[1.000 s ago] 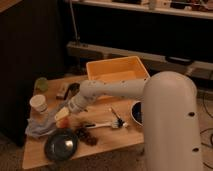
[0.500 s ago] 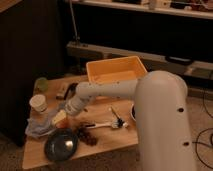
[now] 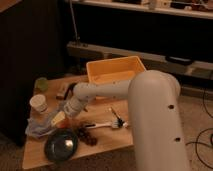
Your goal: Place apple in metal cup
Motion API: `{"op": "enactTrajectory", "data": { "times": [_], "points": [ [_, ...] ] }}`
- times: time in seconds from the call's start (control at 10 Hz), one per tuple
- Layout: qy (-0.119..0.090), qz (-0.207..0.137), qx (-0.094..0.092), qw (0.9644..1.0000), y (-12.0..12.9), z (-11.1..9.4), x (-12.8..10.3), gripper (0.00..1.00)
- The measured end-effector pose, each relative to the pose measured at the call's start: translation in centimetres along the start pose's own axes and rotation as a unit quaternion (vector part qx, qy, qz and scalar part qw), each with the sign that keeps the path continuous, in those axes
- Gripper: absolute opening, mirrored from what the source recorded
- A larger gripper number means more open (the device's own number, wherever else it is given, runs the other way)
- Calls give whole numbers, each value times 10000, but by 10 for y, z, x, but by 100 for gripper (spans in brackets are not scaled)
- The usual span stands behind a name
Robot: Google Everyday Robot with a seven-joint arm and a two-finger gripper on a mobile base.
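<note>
At the left side of the table (image 3: 37, 156), gripper (image 3: 60, 118) sits low at the apple (image 3: 64, 125) (orange-red, just above the dark bowl (image 3: 61, 146), near the grapes (image 3: 86, 136)). Can't tell whether it's gripping or released.

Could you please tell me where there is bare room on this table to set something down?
Bare wood lies at the front of the table, right of the grapes. The left is crowded: the end effector sits amid cloth, white cup and bowl.
</note>
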Motion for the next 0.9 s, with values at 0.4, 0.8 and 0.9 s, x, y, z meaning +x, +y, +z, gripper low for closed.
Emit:
{"op": "enactTrajectory", "data": {
  "times": [0.4, 0.8, 0.9],
  "points": [
    [152, 102, 56, 9998, -2, 6, -1, 58],
    [193, 237, 113, 9995, -5, 5, 1, 58],
    [198, 260, 120, 9994, -6, 4, 1, 58]
  ]
}}
